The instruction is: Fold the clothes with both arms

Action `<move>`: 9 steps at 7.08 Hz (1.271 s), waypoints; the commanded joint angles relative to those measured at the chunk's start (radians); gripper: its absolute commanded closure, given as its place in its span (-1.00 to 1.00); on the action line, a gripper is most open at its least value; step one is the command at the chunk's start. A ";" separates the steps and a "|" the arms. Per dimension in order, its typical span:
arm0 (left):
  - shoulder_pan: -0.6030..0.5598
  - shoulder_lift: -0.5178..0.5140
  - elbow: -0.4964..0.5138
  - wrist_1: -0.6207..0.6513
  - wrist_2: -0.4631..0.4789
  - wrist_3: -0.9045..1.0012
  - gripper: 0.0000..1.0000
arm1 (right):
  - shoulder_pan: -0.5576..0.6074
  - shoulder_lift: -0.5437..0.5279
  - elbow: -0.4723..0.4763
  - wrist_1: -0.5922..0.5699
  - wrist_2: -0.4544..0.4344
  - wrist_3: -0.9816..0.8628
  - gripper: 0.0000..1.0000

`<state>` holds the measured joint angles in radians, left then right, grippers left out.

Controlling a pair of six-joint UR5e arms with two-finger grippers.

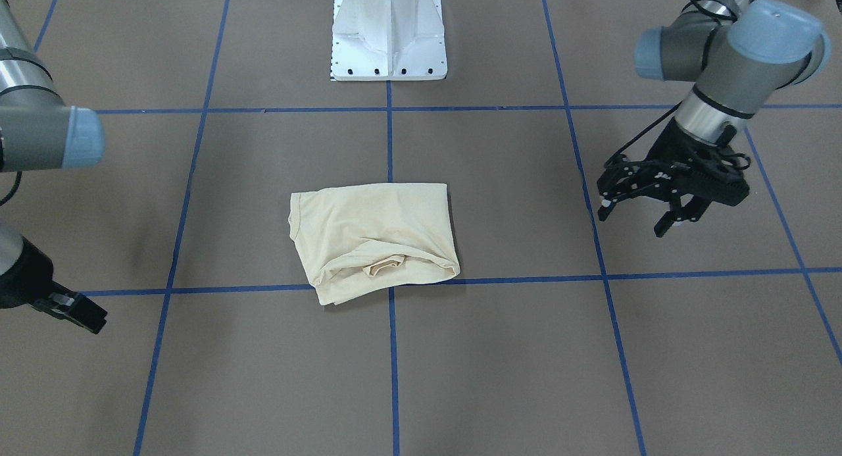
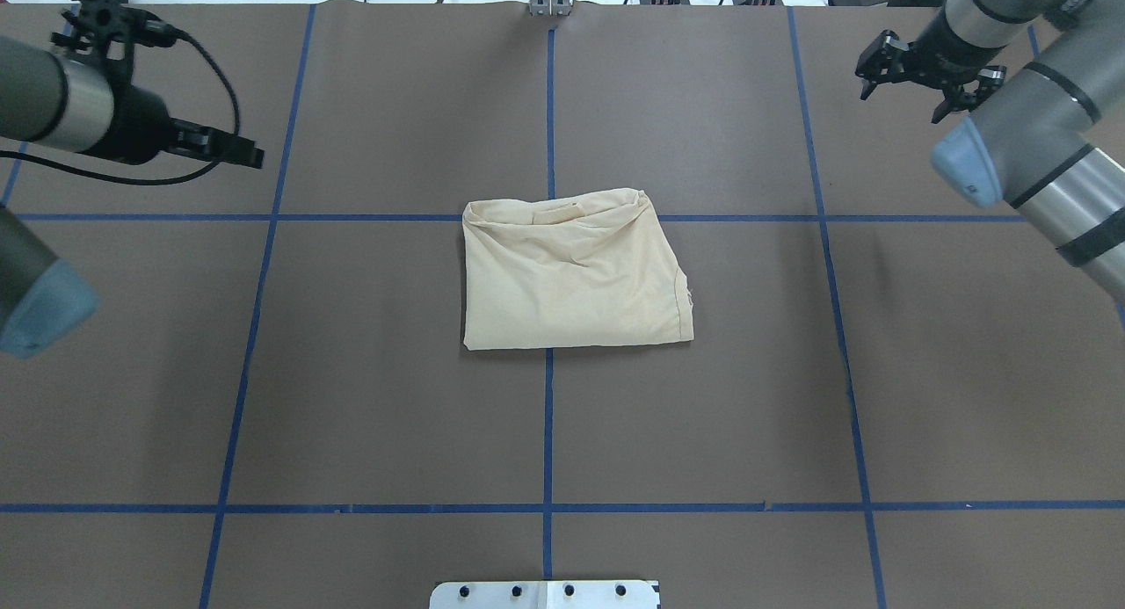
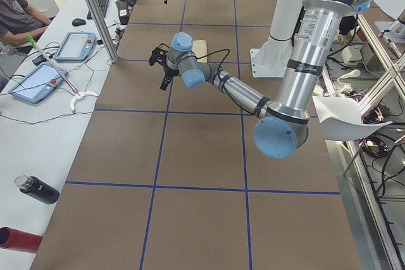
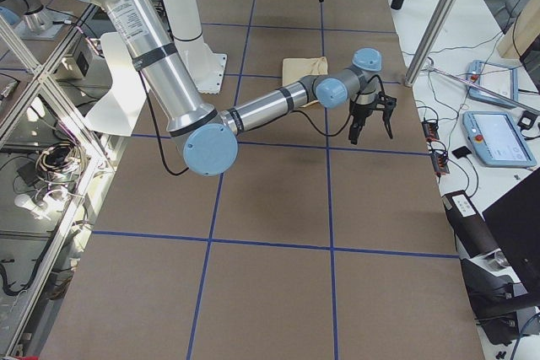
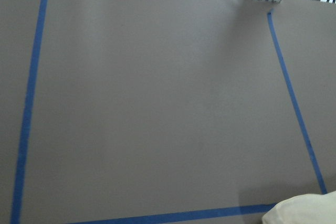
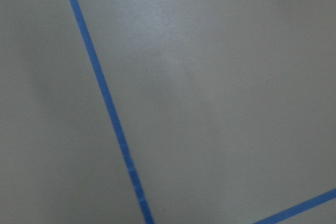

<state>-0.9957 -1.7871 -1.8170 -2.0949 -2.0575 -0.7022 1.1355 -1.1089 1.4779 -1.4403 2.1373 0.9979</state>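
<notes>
The cream-yellow T-shirt (image 1: 375, 235) lies folded into a compact rectangle at the table's middle, also in the overhead view (image 2: 571, 279). Its print is hidden and its neck edge is on the robot's right side. A corner shows in the left wrist view (image 5: 304, 211). My left gripper (image 1: 631, 222) is open and empty, raised over the table well to the shirt's left; in the overhead view (image 2: 250, 156) it is seen side-on. My right gripper (image 2: 903, 104) is open and empty, far to the shirt's right; only part of it shows in the front view (image 1: 92, 321).
Blue tape lines (image 2: 549, 416) grid the brown table. The white pedestal base (image 1: 388, 41) stands at the robot's side. A side bench with tablets (image 3: 38, 80) and bottles (image 3: 38, 190) runs along the far edge, with a seated person (image 3: 16, 11).
</notes>
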 commanded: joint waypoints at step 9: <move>-0.383 0.393 -0.044 0.022 -0.266 0.609 -1.00 | 0.342 -0.455 0.192 0.017 0.148 -0.808 -1.00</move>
<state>-1.3324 -1.3988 -1.8592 -2.0891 -2.3208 -0.0896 1.4703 -1.5095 1.6219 -1.4351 2.2898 0.2004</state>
